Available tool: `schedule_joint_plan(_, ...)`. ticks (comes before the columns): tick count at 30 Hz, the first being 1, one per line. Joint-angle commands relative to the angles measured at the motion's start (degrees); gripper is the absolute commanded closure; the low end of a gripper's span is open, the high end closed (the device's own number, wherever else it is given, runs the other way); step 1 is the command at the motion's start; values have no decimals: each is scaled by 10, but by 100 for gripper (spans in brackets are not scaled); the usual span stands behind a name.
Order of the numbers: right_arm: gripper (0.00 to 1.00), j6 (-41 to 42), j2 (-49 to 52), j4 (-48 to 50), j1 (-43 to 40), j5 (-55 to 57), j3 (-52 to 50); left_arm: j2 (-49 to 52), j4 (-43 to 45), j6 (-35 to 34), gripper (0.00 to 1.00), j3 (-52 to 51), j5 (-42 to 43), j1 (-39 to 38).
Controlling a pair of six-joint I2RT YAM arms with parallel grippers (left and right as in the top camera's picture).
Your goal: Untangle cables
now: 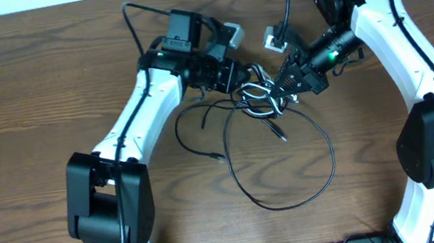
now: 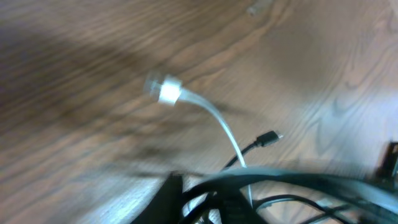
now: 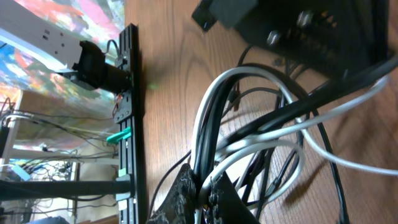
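The cables (image 1: 259,97) lie knotted mid-table (image 1: 19,101), with the black loop (image 1: 330,155) sprawling toward the near edge. They look light, limp and slippery, so grasp near the knot, not at the plugs. Your right gripper (image 3: 204,190) is pinched on bundled strands. The left gripper (image 1: 234,74) sits just left of the knot, and you can't tell how its jaws stand.

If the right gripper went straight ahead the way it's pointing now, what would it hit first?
The right gripper points into the tangle of thin black and white cables its fingertips seem to pinch; just beyond sits the left gripper, though depth is unclear.
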Motion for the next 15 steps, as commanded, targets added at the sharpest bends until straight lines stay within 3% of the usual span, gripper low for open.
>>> schedule_joint_plan(1, 99, -3, 2, 3, -12, -38, 0, -9, 5, -38, 92, -2, -6, 25)
schedule_joint_plan(4, 99, 49, 2, 35, -30, -36, 0, -11, 4, -76, 93, -2, -5, 43)
schedule_joint_plan(9, 95, 245, 2, 162, -57, 17, 0, -21, -1, -150, 93, -2, -6, 68)
schedule_joint_plan(10, 91, 288, 2, 188, -59, 36, 0, -25, -3, -161, 92, -2, -6, 71)
schedule_joint_plan(13, 61, 386, 2, 253, -59, 109, 0, -43, -9, -181, 93, -2, -6, 73)
schedule_joint_plan(15, 50, 438, 2, 281, -59, 162, 0, -60, -11, -187, 92, -2, -6, 71)
